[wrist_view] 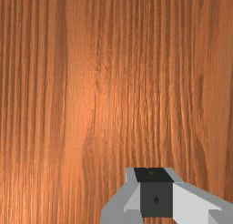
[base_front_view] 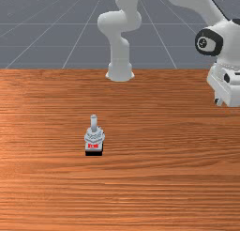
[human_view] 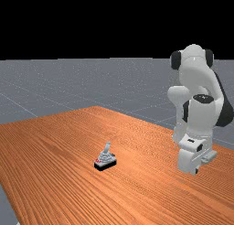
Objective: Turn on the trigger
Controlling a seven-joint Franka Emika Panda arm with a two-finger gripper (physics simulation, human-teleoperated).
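Observation:
The trigger [base_front_view: 94,136] is a small grey device with a black base, red marking and a grey lever standing up from its top. It rests on the table left of the middle in the front view. My gripper [base_front_view: 218,101] hangs at the front view's right edge, well apart from the trigger. The far view has the trigger [human_view: 105,161] near the middle and the gripper [human_view: 195,170] off to its right, pointing down. At the bottom edge of the wrist view stands the gripper [wrist_view: 154,182], with bare wood beyond it.
The orange-brown table [base_front_view: 154,183] spreads around the trigger and under my hand. The arm's base [base_front_view: 120,70] stands at the table's far edge in the front view. Bare wood lies between the trigger and the hand.

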